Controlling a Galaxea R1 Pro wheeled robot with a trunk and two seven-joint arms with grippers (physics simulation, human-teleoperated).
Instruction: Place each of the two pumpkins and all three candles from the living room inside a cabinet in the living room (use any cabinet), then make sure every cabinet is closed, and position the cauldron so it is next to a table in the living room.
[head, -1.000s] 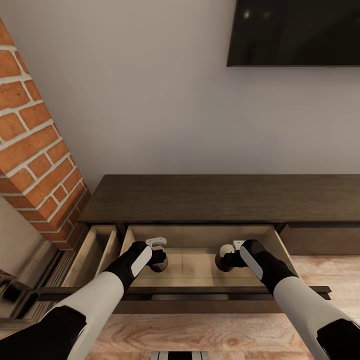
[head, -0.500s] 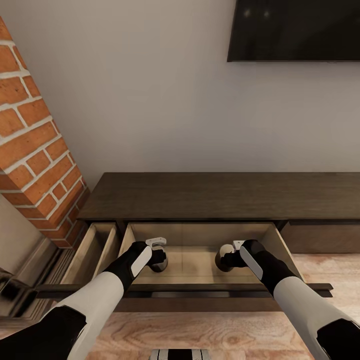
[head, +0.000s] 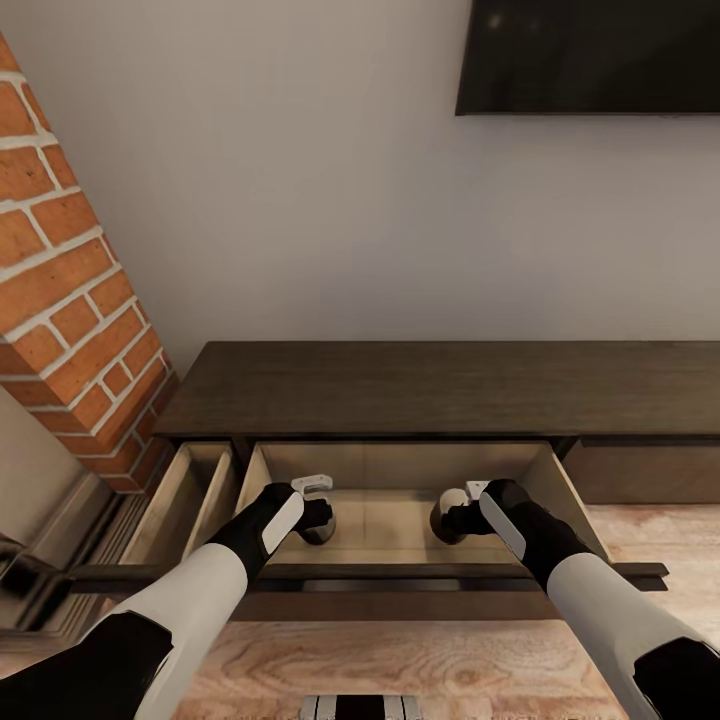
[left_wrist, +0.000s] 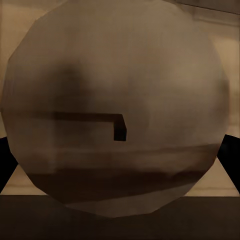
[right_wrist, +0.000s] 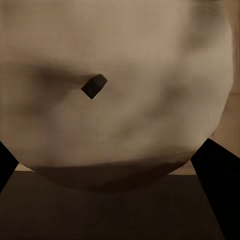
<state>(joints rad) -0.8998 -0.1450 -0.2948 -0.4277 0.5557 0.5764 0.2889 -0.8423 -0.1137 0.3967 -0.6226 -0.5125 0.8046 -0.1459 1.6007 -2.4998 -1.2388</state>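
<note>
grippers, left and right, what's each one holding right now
Left gripper: closed on a candle.
Right gripper: closed on a second candle.

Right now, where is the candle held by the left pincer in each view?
Head view: candle under the left pincer, over the open drawer.
Left wrist view: candle close up, wick central.
Right wrist view: a second candle.
Shared landmark: the drawer's pale floor.

One long dark-brown cabinet (head: 440, 395) stands against the wall with two drawers pulled out: a wide one (head: 400, 500) and a narrow one (head: 185, 495) beside it. Two robot arms reach over the wide drawer, and two candles show, one (left_wrist: 117, 107) at the left gripper (head: 318, 520), one (right_wrist: 115, 95) at the right gripper (head: 450, 520). One dark screen (head: 590, 55) hangs above; one brick column (head: 70, 300) rises at left.
</note>
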